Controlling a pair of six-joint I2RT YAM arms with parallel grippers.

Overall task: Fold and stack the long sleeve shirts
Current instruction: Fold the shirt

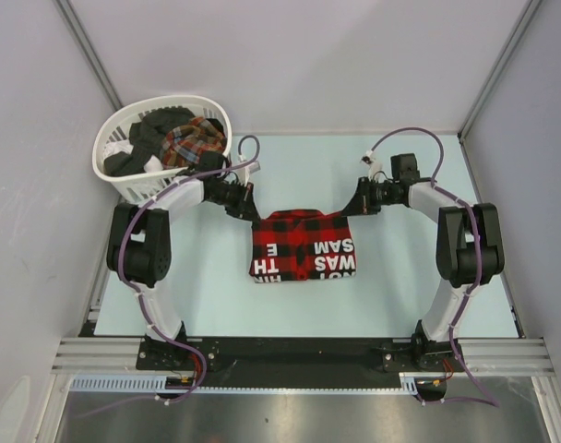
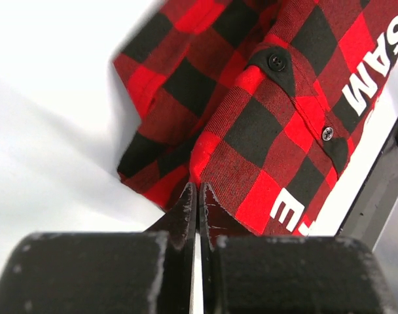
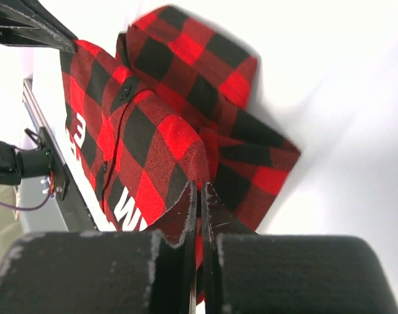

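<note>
Flannel shirt (image 1: 302, 247): middle of the table (image 1: 400, 277), partly folded, lettering up
Left gripper (image 2: 198, 191): pinched shut on its far-left edge
Right gripper (image 3: 199, 188): pinched shut on its far-right edge
Handling: light, limp, sags between holds; grip corners through both layers

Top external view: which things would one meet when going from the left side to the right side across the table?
white slatted laundry basket → left end effector → red-and-black checked flannel shirt → right end effector
</note>
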